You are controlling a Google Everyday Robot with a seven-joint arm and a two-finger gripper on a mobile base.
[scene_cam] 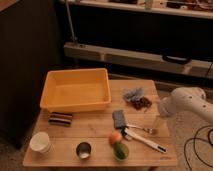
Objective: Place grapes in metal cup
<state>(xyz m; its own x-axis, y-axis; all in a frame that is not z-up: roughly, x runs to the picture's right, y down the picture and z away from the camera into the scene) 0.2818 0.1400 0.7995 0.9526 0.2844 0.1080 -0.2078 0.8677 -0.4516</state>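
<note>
A: At the right edge of the wooden table (100, 132), what is item 1?
B: Item 1 is the gripper (159, 119), hanging from the white arm (189, 102) just right of the grapes (141, 103); whether it is spread or closed cannot be told.
A: And the task's 2 things?
B: The grapes, a dark red bunch, lie on the table's far right part, beside a blue-grey cloth (133, 93). The metal cup (83, 150) stands upright at the near edge, well apart from them, between a white paper cup (40, 142) and a peach-coloured fruit (115, 137). A yellow bin (76, 90) fills the far left.
</note>
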